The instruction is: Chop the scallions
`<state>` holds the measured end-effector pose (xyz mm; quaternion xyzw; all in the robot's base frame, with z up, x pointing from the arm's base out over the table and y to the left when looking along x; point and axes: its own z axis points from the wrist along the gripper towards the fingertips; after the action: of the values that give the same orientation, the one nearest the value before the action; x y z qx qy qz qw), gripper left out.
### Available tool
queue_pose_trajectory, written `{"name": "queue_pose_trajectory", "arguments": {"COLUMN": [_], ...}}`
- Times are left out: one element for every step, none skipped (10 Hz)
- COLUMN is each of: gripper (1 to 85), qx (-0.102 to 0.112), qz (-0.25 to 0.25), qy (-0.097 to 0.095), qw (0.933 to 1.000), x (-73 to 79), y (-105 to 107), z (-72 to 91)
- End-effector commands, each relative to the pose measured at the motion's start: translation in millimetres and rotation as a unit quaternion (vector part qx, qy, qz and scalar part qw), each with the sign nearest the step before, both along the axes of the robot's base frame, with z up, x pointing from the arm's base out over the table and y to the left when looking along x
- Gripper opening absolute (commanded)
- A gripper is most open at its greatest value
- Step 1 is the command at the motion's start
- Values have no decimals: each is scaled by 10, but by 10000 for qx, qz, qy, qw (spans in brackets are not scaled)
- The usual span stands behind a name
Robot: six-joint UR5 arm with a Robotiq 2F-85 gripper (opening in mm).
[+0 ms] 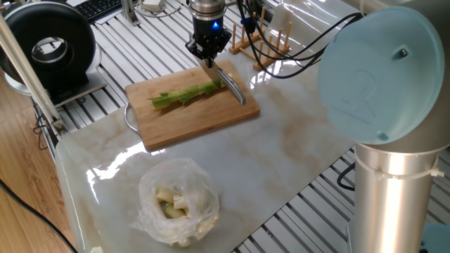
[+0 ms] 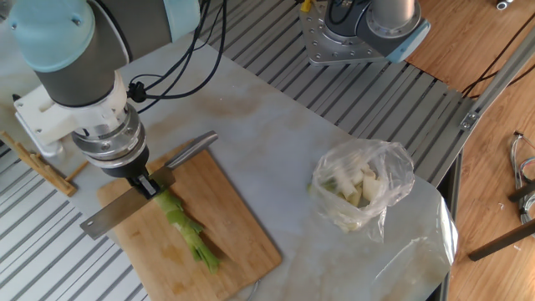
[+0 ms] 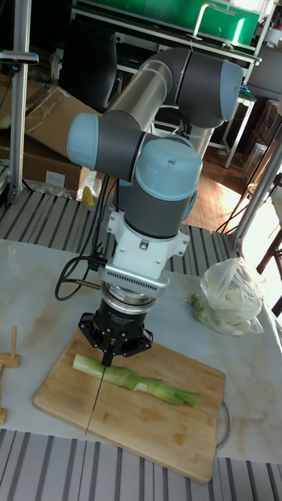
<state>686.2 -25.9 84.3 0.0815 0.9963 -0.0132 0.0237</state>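
The scallions [image 1: 185, 95] lie as one light-green stalk across the wooden cutting board [image 1: 184, 119], pale thick end towards the gripper and leafy end away from it. My gripper [image 1: 209, 55] is shut on a knife [image 1: 230, 82] and stands over the stalk's pale end. In the other fixed view the gripper [image 2: 145, 184] holds the knife [image 2: 117, 213] crosswise to the scallions [image 2: 189, 235], with the blade at their thick end. The tall fixed view shows the blade [image 3: 96, 387] edge-on, meeting the scallions [image 3: 135, 379] near that end. Whether the blade has gone through the stalk I cannot tell.
A clear plastic bag [image 1: 176, 201] of pale pieces sits on the marble top, near the front edge. A wooden rack [image 1: 271, 33] stands just behind the board. A black round device [image 1: 48, 48] is at the far left, and the arm's base [image 2: 361, 30] is at the near right.
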Motion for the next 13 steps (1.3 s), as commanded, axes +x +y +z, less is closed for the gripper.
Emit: {"name": "queue_pose_trajectory", "arguments": {"gripper": [10, 10, 10, 10, 10, 10, 10, 10, 10, 10, 10, 10, 10], "qx": [50, 43, 51, 36, 13, 29, 6, -30, -38, -23, -8, 0, -8], "qz": [-25, -40, -63, -70, -71, -71, -78, -123, -115, -108, -100, -100, -99], "qy": [-26, -35, -35, -36, -28, -28, -29, -61, -61, -53, -60, -60, -76], "qw": [10000, 10000, 10000, 10000, 10000, 10000, 10000, 9999, 9999, 9999, 9999, 9999, 9999], "x": [26, 40, 49, 54, 50, 50, 51, 72, 76, 74, 77, 77, 85], "y": [16, 15, 21, 14, 1, 11, -1, -26, -34, -23, -11, -7, -10], "z": [-12, -30, -47, -57, -56, -55, -54, -54, -56, -67, -75, -77, -77]}}
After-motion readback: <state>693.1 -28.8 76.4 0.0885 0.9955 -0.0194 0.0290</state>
